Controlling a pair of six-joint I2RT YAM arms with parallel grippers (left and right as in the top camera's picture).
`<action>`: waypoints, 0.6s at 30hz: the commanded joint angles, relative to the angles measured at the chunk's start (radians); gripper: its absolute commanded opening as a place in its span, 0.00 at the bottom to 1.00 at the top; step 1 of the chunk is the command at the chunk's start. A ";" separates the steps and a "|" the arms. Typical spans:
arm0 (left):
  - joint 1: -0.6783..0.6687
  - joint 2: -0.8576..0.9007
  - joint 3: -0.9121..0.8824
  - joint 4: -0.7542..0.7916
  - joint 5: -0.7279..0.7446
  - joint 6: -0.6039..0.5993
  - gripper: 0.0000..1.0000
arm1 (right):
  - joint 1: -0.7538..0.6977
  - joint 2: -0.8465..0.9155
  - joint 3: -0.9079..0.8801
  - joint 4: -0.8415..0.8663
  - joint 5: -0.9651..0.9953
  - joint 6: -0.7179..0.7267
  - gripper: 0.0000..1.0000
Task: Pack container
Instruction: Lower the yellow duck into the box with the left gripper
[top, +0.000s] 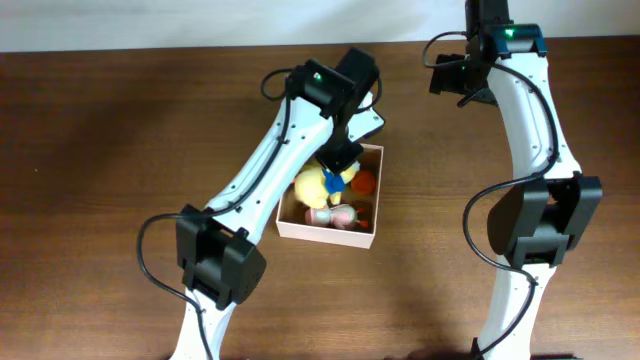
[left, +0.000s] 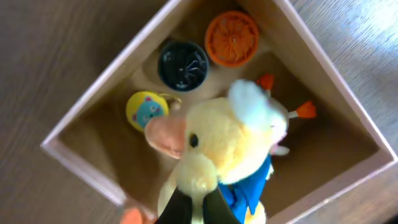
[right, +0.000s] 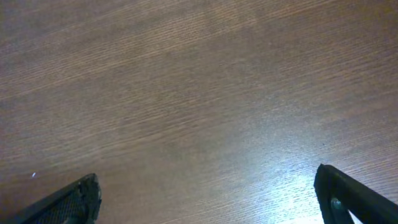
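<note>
The left gripper (left: 198, 206) pinches the duck (left: 211, 140) over the box (left: 93, 124). Dropped, it may bump the orange toy (left: 232, 37) at 12 o'clock and roll out. The right gripper (right: 206, 180) gapes empty.

Container (top: 325, 235) mostly blocked from above: left arm (top: 262, 165) crosses it, left gripper (left: 200, 208) pinched on yellow duck plush (left: 211, 137) filling the middle. Black disc (left: 182, 65), orange disc (left: 232, 38) and yellow round tag (left: 146, 109) crowd the far corner. Bare floor on both sides of duck in left wrist view. Right gripper (right: 211, 205), fingers wide apart, over bare table (right: 186, 93), nothing near
</note>
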 joint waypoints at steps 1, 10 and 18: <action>0.003 -0.028 -0.062 0.032 0.037 0.031 0.02 | -0.003 0.004 -0.005 0.000 0.002 0.010 0.99; 0.003 -0.028 -0.154 0.111 0.041 0.031 0.02 | -0.003 0.004 -0.005 0.000 0.002 0.010 0.99; 0.003 -0.028 -0.154 0.143 0.087 0.047 0.02 | -0.003 0.004 -0.005 0.000 0.002 0.010 0.99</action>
